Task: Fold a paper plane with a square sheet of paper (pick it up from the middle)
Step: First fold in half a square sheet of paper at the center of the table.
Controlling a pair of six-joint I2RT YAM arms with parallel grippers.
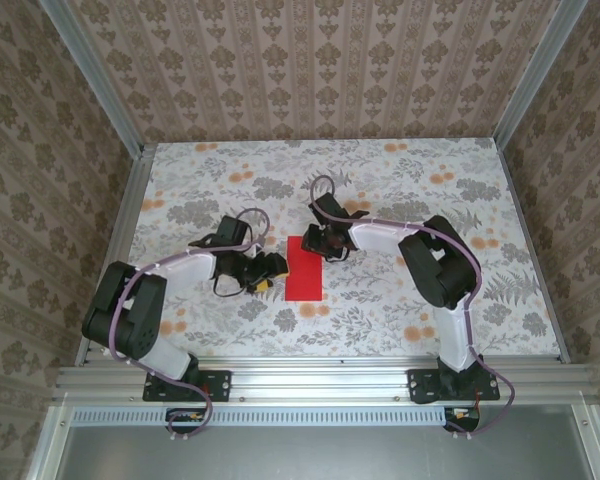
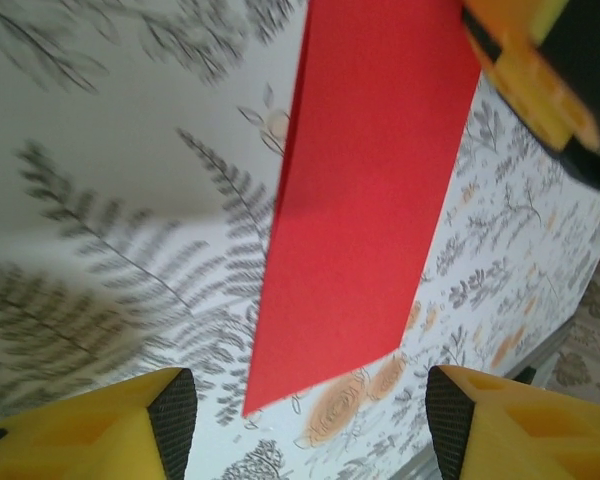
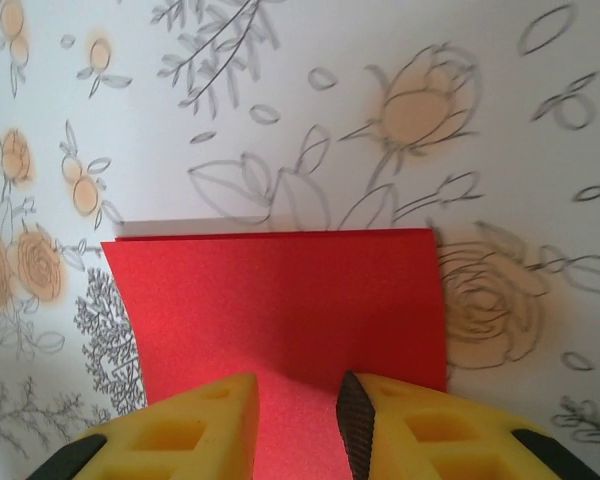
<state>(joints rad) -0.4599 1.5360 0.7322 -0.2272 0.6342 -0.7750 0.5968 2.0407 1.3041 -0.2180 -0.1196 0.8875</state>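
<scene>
Folded red sheet flat on the bench
It lies mid-bench as a narrow rectangle. The left hand is spread wide by its near corner, and the right hand, fingers slightly parted, sits over its far end.

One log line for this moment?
red paper: narrow rectangle, flat on table | left gripper: open, beside paper | right gripper: slightly open, over paper's end

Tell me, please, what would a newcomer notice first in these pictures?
A bright red paper, a narrow rectangle, lies flat in the middle of the flowered table. The left gripper stands open at its left edge, and the right gripper sits over its far end.
</scene>
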